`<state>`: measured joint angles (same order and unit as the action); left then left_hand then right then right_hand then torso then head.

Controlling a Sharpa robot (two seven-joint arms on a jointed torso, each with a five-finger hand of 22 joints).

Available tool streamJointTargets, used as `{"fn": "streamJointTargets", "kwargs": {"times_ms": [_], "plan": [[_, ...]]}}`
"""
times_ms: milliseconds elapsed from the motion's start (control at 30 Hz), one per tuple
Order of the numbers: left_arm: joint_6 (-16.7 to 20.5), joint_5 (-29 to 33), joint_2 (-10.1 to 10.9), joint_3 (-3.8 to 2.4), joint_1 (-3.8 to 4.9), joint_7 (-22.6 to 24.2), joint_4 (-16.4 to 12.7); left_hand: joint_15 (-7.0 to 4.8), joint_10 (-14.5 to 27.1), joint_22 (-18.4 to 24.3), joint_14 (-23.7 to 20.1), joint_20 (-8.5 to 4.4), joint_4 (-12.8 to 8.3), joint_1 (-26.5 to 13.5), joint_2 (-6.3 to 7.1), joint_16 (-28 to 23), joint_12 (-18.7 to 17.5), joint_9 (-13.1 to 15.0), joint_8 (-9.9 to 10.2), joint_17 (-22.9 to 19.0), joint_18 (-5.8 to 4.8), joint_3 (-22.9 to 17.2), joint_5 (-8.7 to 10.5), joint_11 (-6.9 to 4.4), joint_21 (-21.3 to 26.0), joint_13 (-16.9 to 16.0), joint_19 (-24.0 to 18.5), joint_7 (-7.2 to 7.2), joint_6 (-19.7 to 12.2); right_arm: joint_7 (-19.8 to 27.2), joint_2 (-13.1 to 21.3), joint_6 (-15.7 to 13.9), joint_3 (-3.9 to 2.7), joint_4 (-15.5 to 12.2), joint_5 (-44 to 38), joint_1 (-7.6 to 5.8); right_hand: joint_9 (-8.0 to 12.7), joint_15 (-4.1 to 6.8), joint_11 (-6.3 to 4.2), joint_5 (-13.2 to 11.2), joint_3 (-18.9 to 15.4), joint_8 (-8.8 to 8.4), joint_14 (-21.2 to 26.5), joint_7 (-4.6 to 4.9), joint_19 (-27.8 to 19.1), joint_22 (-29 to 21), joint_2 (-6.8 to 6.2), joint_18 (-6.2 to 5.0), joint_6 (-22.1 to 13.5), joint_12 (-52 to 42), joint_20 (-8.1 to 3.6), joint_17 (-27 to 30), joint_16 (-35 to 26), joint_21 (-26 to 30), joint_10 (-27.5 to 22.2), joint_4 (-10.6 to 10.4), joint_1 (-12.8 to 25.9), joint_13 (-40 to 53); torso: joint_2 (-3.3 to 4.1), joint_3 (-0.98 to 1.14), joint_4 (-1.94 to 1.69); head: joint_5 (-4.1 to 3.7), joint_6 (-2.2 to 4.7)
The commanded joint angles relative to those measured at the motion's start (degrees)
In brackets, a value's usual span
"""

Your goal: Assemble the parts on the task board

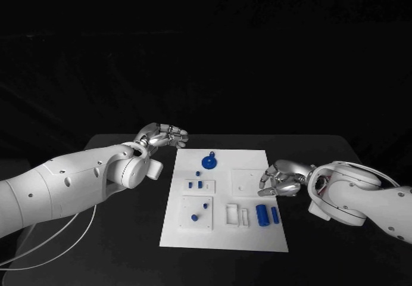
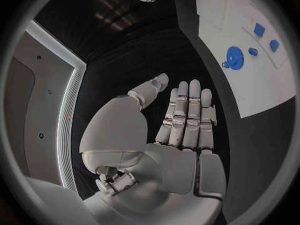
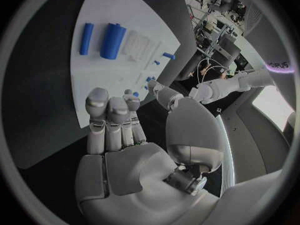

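Observation:
The white task board (image 1: pixel 258 235) lies in the middle of the table. On it are a round blue gear-like part (image 1: pixel 209 161), small blue blocks (image 1: pixel 200 185), two blue pegs (image 1: pixel 199 212) and two blue cylinders (image 1: pixel 267 215). My left hand (image 1: pixel 163 137) hovers over the black table just off the board's far left corner, holding nothing; its fingers (image 2: pixel 187 115) are partly curled, with the gear (image 2: pixel 234 57) off to one side. My right hand (image 1: pixel 281 180) hangs over the board's right edge, empty, fingers (image 3: pixel 109 120) curled, the cylinders (image 3: pixel 112 41) beyond them.
White moulded fixtures (image 1: pixel 249 179) and a slotted block (image 1: pixel 233 214) stand on the board. Black table (image 1: pixel 128 238) surrounds it. A white cable (image 1: pixel 52 244) loops under my left arm.

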<state>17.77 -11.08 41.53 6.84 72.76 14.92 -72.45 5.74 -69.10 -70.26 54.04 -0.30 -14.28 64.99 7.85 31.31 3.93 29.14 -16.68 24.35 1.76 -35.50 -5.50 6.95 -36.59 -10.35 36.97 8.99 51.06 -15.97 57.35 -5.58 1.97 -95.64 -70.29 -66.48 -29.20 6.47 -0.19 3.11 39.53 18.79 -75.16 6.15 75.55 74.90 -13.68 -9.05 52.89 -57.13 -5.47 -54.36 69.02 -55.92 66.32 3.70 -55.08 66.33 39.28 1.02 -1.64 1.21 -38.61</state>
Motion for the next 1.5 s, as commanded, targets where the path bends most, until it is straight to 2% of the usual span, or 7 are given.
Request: {"fn": "streamJointTargets", "kwargs": {"times_ms": [33, 167, 267, 433, 667, 1167, 1500], "plan": [[-1.02, 0.4, -0.06, -0.01, -0.03, 0.45, -0.2, 0.19, 0.24, -0.06, 0.17, 0.49, 0.25, -0.19, -0.28, -0.31, 0.24, -0.07, -0.31, 0.06, 0.72, 0.2, 0.32, -0.1, 0.22, 0.08, 0.06, 0.12, -0.33, -6.34, 0.88, 5.33, 0.51, -0.4, 1.66, 0.05, -0.52, 0.24, -0.26, -0.25, -0.1, 0.52, -0.06, -0.15, -0.05, 1.43, 0.22, -5.95, 1.23, -1.28, -0.43, -0.7, 0.74, -0.61, 0.04, -0.98, 1.44, 1.09, -0.16, -0.01, 0.13, -0.55, -0.23], [-1.18, 0.4, 0.05, 0.07, -0.07, 0.37, -0.31, 0.19, 0.24, -0.07, 0.17, 0.49, 0.28, -0.23, -0.29, -0.35, 0.24, -0.08, -0.31, 0.1, 0.71, 0.22, 0.34, -0.1, 0.24, 0.08, 0.05, 0.12, -0.33, -8.34, 1.13, 6.11, 1.16, -0.22, 2.2, 0.05, -1.45, 0.66, -0.73, -0.27, -0.38, 1.44, 0.19, -0.65, -0.16, 1.42, 1.67, -5.95, 2.64, -2.55, -0.64, -1.5, 1.43, -1.41, -0.36, -2.6, 3.57, 2.54, -0.24, 0.04, 0.21, -0.72, -0.47], [-1.26, 0.41, 0.05, 0.11, -0.08, 0.36, -0.35, 0.2, 0.23, -0.07, 0.17, 0.5, 0.29, -0.26, -0.28, -0.38, 0.24, -0.08, -0.32, 0.13, 0.71, 0.23, 0.35, -0.1, 0.26, 0.08, 0.04, 0.12, -0.33, -10.54, 1.06, 6.08, 1.83, -0.25, 3.18, 0.05, -1.78, 0.82, -0.88, -0.31, -0.76, 1.53, 0.36, -0.79, -0.36, 1.4, 1.37, -5.95, 2.77, -2.88, -0.82, -1.83, 1.62, -1.83, -0.57, -2.74, 4.29, 3.06, -0.22, 0.04, 0.2, -1.02, -0.53], [-1.43, 0.42, 0.15, 0.16, -0.09, 0.28, -0.58, 0.2, 0.23, -0.08, 0.16, 0.5, 0.3, -0.27, -0.29, -0.4, 0.24, -0.08, -0.32, 0.14, 0.71, 0.24, 0.35, -0.1, 0.27, 0.08, 0.04, 0.12, -0.33, -12.93, 0.41, 6.17, 3.49, -0.31, 4.24, 0.07, -1.82, 0.83, -0.89, -0.31, -0.86, 1.55, 0.38, -0.8, -0.39, 1.4, 1.31, -5.95, 2.79, -2.92, -0.83, -1.87, 1.65, -1.88, -0.59, -2.8, 4.47, 3.11, -0.12, -0.03, 0.1, -1.38, -0.6], [-1.53, 0.42, 0.2, 0.18, -0.09, 0.28, -0.7, 0.22, 0.24, -0.1, 0.15, 0.52, 0.39, -0.42, -0.27, -0.51, 0.24, -0.1, -0.33, 0.22, 0.7, 0.32, 0.43, -0.1, 0.31, 0.09, 0.02, 0.13, -0.34, -14.26, -1.07, 5.32, 4.74, 0.23, 4.38, 0.25, -2.08, 0.84, -0.91, -0.3, -2.78, 1.53, 0.35, -0.84, -0.53, 1.39, 0.48, -5.95, 2.76, -3.36, -0.79, -2.23, 2.0, -2.38, -0.43, -4.32, 7.71, 3.61, -0.11, -0.05, 0.04, -1.39, -0.9], [-1.59, 0.42, 0.39, 0.22, -0.09, 0.21, -0.79, 0.23, 0.24, -0.14, 0.15, 0.53, 0.49, -0.54, -0.28, -0.63, 0.23, -0.12, -0.35, 0.35, 0.7, 0.38, 0.48, -0.1, 0.37, 0.09, 0.01, 0.13, -0.35, -16.03, -4.42, 4.43, 5.56, 2.2, 3.62, 1.76, -2.68, 0.88, -0.95, -0.29, -4.63, 1.14, 0.57, -0.86, -1.33, 1.3, 0.94, -5.95, 2.39, -3.59, -1.18, -2.93, 2.36, -3.37, -0.62, -5.63, 10.88, 4.38, -0.1, -0.08, 0.02, -1.17, -1.61], [-1.75, 0.43, 0.39, 0.23, -0.09, 0.13, -0.85, 0.24, 0.24, -0.16, 0.16, 0.53, 0.53, -0.58, -0.29, -0.69, 0.23, -0.13, -0.35, 0.4, 0.7, 0.39, 0.48, -0.1, 0.4, 0.1, 0.0, 0.13, -0.36, -16.61, -7.29, 2.37, 5.86, 3.18, 0.78, 2.71, -3.01, 0.87, -0.95, -0.28, -5.47, 0.96, 0.63, -0.86, -1.68, 1.29, 2.19, -5.95, 2.35, -3.86, -1.43, -3.24, 2.46, -3.97, -0.45, -4.52, 10.7, 4.85, -0.13, -0.14, 0.03, -1.06, -1.73]]}}
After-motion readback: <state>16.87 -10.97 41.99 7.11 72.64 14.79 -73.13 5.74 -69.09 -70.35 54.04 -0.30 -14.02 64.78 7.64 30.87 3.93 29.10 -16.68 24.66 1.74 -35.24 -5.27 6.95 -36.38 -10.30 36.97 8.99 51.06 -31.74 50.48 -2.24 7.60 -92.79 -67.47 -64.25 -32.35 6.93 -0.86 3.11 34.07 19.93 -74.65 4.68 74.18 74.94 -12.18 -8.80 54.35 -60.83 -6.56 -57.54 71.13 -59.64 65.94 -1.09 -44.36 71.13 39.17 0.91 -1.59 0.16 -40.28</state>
